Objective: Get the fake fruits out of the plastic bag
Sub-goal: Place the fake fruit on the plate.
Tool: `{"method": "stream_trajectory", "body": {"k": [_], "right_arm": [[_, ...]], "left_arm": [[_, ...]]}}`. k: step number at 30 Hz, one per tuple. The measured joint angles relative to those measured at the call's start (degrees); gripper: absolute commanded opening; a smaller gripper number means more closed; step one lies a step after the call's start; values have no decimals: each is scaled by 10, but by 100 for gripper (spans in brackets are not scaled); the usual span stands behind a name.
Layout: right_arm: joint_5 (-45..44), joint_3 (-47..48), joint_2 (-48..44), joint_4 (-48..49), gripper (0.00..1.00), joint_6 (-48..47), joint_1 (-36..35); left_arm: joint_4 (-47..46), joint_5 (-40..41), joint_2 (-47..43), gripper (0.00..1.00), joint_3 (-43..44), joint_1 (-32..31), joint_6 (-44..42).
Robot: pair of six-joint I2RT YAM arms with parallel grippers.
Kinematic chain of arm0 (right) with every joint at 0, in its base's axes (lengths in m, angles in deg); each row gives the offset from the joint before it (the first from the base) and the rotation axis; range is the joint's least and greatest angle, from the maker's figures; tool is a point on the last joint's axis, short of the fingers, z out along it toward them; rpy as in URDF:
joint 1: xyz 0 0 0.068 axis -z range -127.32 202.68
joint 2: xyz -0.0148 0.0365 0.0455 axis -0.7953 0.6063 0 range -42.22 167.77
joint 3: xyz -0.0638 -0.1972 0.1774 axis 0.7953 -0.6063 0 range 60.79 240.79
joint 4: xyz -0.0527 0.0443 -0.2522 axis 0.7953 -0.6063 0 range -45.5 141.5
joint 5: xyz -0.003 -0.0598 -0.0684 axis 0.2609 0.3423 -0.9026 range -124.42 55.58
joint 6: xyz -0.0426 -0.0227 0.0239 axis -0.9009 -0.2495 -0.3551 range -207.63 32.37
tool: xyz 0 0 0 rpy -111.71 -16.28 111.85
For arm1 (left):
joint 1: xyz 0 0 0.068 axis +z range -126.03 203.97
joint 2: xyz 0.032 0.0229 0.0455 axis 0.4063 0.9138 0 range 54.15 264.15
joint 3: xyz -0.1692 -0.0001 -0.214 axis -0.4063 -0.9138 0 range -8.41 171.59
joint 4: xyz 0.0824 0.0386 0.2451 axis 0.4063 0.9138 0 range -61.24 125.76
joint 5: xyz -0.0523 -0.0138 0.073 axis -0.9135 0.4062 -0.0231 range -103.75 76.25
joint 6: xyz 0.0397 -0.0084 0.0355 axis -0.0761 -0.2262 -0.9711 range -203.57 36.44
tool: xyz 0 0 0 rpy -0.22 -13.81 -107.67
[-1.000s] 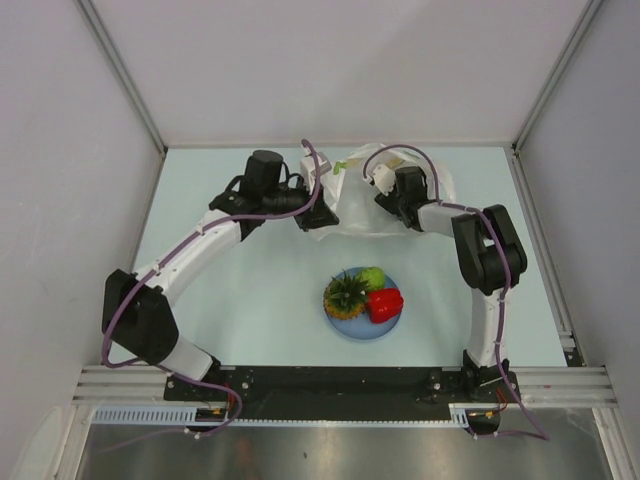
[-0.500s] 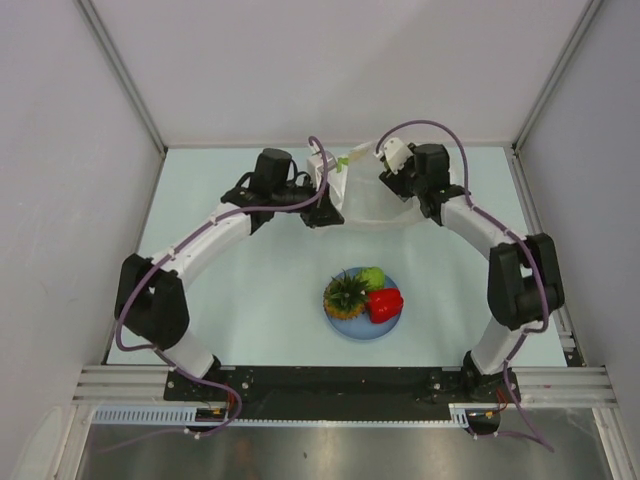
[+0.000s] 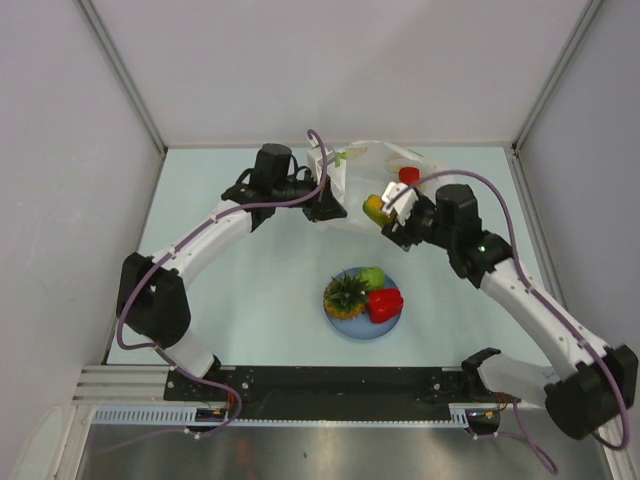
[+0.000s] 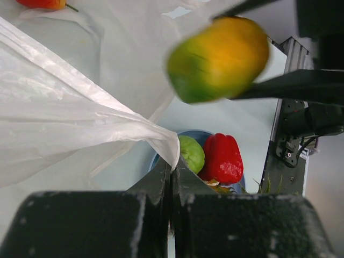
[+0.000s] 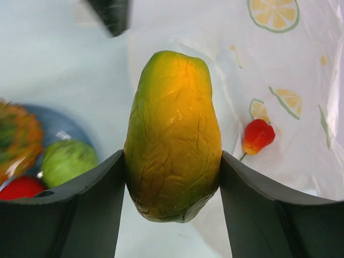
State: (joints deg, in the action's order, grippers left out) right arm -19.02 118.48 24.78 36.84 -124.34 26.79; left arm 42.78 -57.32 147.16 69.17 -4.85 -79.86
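Note:
The translucent white plastic bag (image 3: 372, 165) lies at the back of the table. My left gripper (image 3: 328, 205) is shut on the bag's edge (image 4: 161, 141) and holds it up. My right gripper (image 3: 385, 212) is shut on the yellow-orange mango (image 3: 375, 208), held in the air at the bag's near edge; the mango also shows in the right wrist view (image 5: 173, 134) and the left wrist view (image 4: 217, 59). A small red-orange fruit (image 3: 408, 175) lies on the bag (image 5: 257, 135). The pineapple (image 3: 346, 294), green apple (image 3: 372, 277) and red pepper (image 3: 385, 303) sit on the blue plate (image 3: 350, 328).
The plate stands mid-table, nearer than the bag and between the two arms. Grey walls close in the table on the left, back and right. A black rail runs along the near edge (image 3: 330, 380).
My right arm has drawn back out of the bag toward the table's middle, with the mango in its gripper. My left gripper has kept its hold on the bag's edge.

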Motion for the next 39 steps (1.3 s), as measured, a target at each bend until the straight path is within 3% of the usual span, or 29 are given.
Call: {"method": "stream_trajectory", "body": {"k": [8, 14, 23, 29, 39], "right_arm": [[25, -78, -187, -156, 35, -92, -20], [-11, -141, -272, -271, 34, -134, -132], [-47, -195, -293, -307, 35, -129, -238], [-57, -197, -283, -292, 35, -124, -299], [-75, -199, -264, -277, 35, -124, -336]], "left_arm": [[0, 1, 0, 0, 0, -2, 15], [-19, -1, -1, 0, -2, -7, 41], [-16, 16, -5, 0, -14, -11, 28], [14, 45, -5, 0, -18, -57, -19], [40, 67, -21, 0, -22, -86, -43]]}}
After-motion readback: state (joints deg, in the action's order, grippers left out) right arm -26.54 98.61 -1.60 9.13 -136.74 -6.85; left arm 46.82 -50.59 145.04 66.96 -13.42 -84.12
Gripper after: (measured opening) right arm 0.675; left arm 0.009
